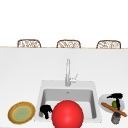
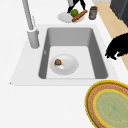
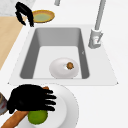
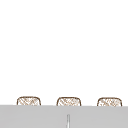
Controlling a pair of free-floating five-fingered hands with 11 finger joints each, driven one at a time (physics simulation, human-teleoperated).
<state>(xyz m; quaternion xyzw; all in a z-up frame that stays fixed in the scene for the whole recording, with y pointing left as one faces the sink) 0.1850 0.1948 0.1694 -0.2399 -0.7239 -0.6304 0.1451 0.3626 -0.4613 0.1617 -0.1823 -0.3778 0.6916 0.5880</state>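
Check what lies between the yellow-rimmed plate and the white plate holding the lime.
The sink lies between the yellow-rimmed plate and the white plate, in the left side view. In its basin sits a white dish with a small brown item.

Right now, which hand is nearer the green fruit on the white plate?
Right. The right hand hovers directly over the green fruit on the white plate. The left hand is across the sink, at its front-left corner.

Two black hands: one (image 1: 46,111) at the lower left, one (image 1: 116,96) at the lower right. Three woven chair backs (image 1: 29,43) across the upper middle. Two white plates (image 3: 72,105), one yellow-rimmed plate (image 1: 21,112), one jar (image 1: 115,118), one lime (image 3: 37,116), one faucet (image 1: 68,72), one red ball (image 1: 67,114).
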